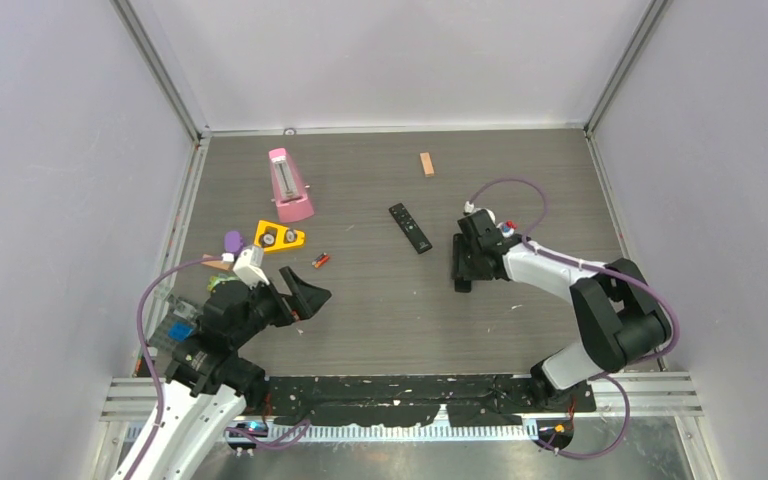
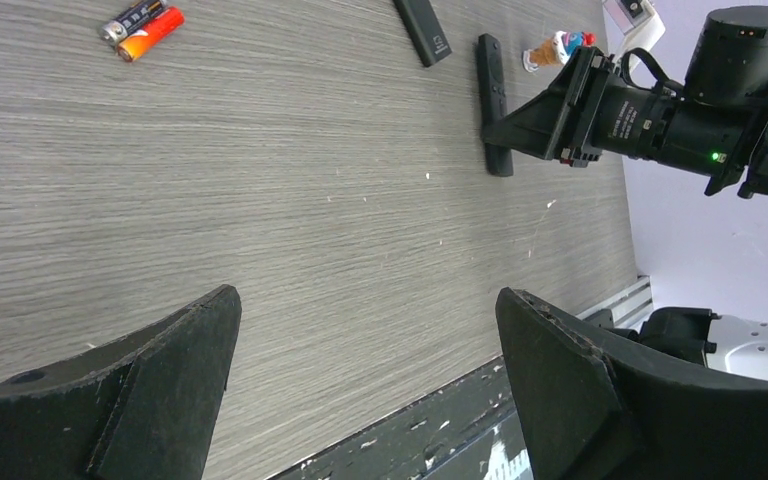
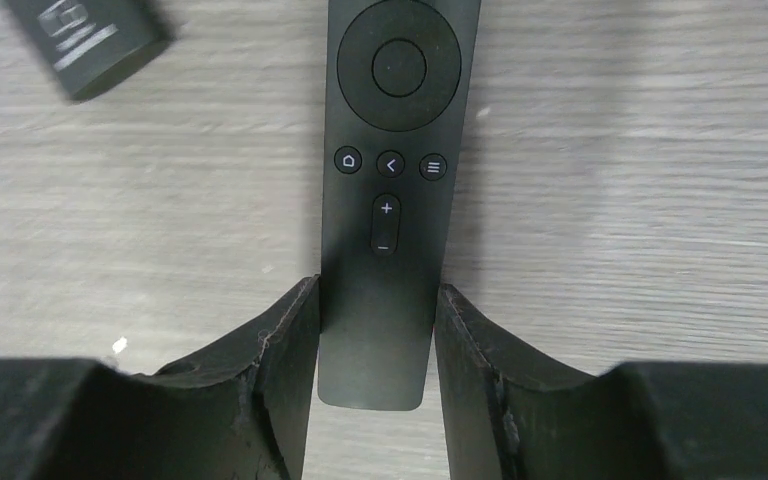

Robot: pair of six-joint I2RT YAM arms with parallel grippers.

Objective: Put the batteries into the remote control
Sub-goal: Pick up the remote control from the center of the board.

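Observation:
The black remote control (image 3: 390, 190) lies button side up on the table, its lower end between my right gripper's (image 3: 378, 290) fingers, which press on both its sides. It also shows in the top view (image 1: 459, 268) and the left wrist view (image 2: 493, 95). A second black remote control, about as long, with a logo (image 1: 410, 227) lies just left of it, also in the right wrist view (image 3: 85, 40). Two red-and-dark batteries (image 1: 321, 260) lie together left of centre, also in the left wrist view (image 2: 143, 27). My left gripper (image 1: 305, 295) is open and empty, near the batteries.
A pink upright object (image 1: 288, 185), a yellow piece (image 1: 279, 236) and a purple piece (image 1: 232, 241) sit at the left. A small wooden block (image 1: 427, 163) lies at the back. A small figurine (image 2: 557, 47) stands by the right gripper. A black strip (image 1: 410, 390) lines the near edge.

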